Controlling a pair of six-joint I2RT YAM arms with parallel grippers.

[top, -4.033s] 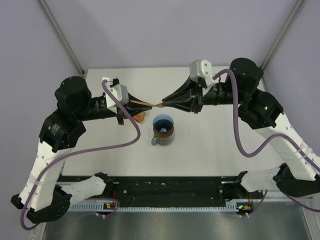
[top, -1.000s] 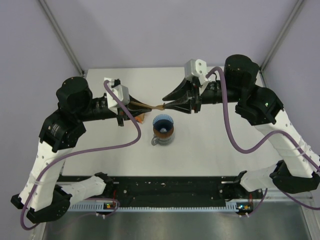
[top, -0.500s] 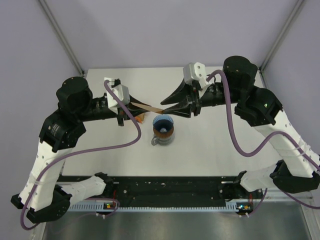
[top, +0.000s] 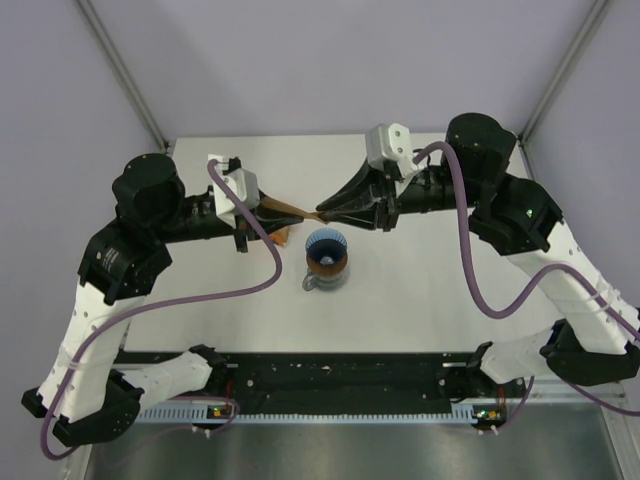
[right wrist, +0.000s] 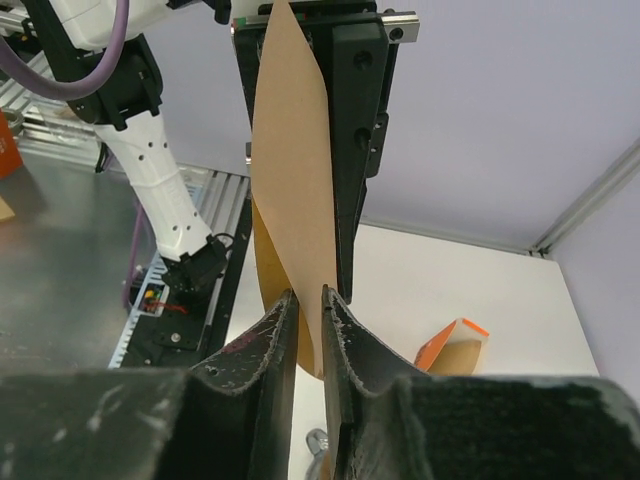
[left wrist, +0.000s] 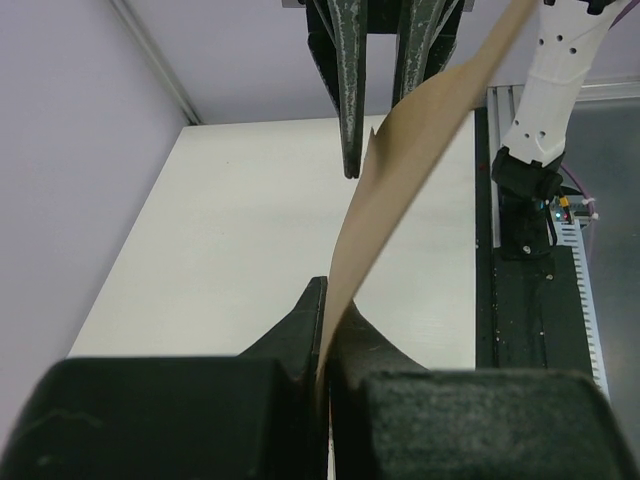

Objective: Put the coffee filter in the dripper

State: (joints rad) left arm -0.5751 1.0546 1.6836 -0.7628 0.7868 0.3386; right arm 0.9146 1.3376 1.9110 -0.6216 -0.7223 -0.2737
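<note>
Top external shows the coffee filter (top: 295, 211) up in the air beyond the dripper (top: 326, 250), left gripper (top: 263, 207) pinched shut on it, right gripper (top: 323, 213) open just a crack around it, so a hard pull could rip it.

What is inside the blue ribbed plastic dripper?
The dripper shows only its blue inner wall and a pale spot at its bottom. The tan paper coffee filter hangs beyond it, between the left claw and right claw.

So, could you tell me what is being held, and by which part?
The left gripper pinches the paper filter by one end; the right gripper straddles its other end, grip unclear.
</note>
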